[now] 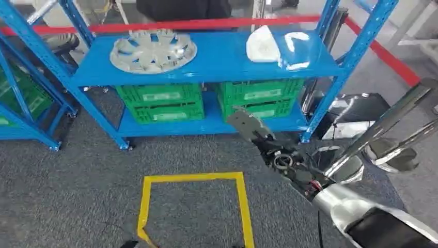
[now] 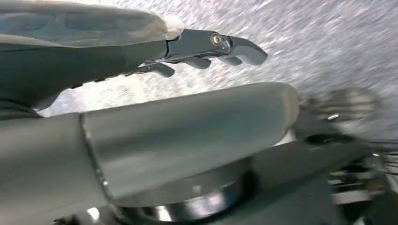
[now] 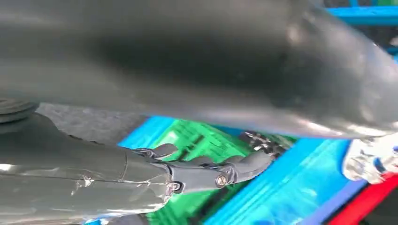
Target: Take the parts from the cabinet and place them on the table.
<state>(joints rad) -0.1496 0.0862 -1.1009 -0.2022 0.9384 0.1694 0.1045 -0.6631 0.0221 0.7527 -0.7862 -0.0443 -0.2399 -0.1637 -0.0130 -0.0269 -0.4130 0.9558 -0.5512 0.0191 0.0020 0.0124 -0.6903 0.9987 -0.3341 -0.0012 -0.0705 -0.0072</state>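
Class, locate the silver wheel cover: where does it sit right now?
In the head view, the silver wheel cover lies flat on the left half of the blue rack's top shelf, left of the white part and above the green crates.

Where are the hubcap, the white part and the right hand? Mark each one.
hubcap (image 1: 153, 50), head view, centre of its face.
white part (image 1: 263, 45), head view, middle of its shell.
right hand (image 1: 249, 125), head view, back of the hand.

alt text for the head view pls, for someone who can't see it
A blue shelving rack holds a silver hubcap and a white part on top, green crates below. The robot's right hand reaches toward it, empty.
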